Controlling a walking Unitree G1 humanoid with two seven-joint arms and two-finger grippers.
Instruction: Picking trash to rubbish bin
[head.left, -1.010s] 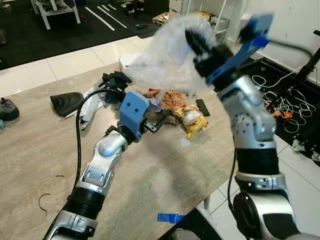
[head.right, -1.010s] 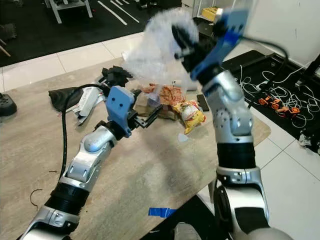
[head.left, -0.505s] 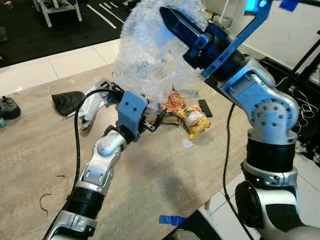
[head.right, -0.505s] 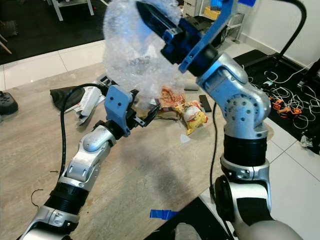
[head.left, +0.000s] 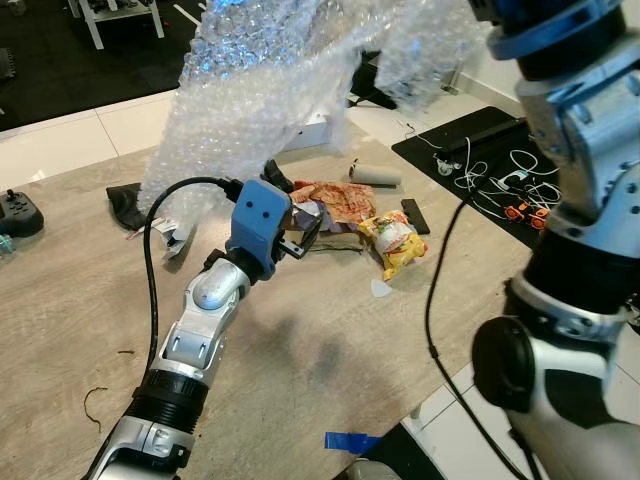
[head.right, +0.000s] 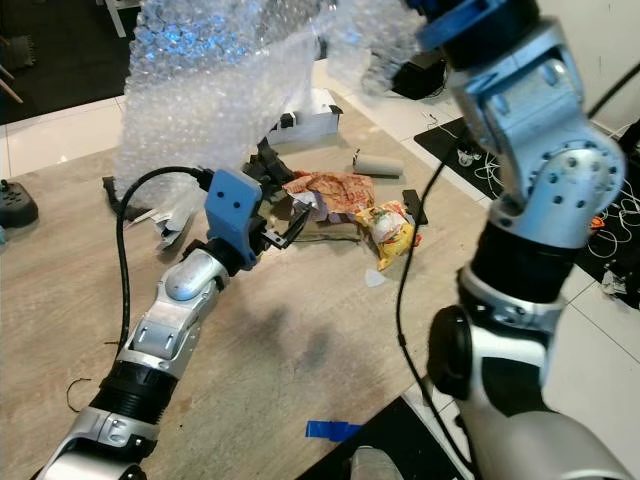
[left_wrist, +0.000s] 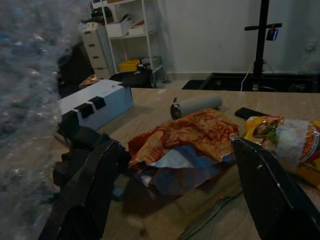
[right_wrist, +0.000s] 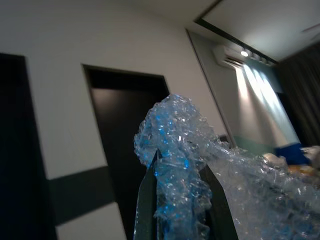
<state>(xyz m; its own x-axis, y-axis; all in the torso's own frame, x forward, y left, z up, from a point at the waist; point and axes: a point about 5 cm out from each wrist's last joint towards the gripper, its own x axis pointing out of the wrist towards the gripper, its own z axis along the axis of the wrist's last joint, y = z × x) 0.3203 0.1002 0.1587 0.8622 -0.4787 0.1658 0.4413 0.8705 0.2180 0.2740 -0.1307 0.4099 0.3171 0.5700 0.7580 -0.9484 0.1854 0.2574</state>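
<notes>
The right gripper (right_wrist: 177, 200) was raised high above the wooden table (head.left: 330, 370), its two black fingers closed on a bunched fold of a large sheet of bubble wrap (head.left: 250, 90). The sheet hung down from that grip, clear of the table, draping in front of the far side of the trash pile and just above the left arm.

The left gripper (left_wrist: 175, 200) hovered low over the table with its fingers spread wide apart and nothing between them, pointing at the pile. Just ahead of it lay a crumpled orange-red wrapper (left_wrist: 192, 132) partly over a bluish scrap of paper (left_wrist: 175, 172). Beside these, toward the table's right edge, sat a yellow snack bag (head.left: 393, 243). Behind the wrapper a grey cylinder (head.left: 375, 177) lay on its side, and near it a small flat black object (head.left: 414, 215). A pale grey box (left_wrist: 97, 104) stood at the far side of the pile, with some black items (left_wrist: 80, 142) in front of it that could not be told apart.

A strip of blue tape (head.left: 350, 441) was stuck near the table's near edge. White cables (head.left: 500, 175) lay tangled on the floor to the right.
</notes>
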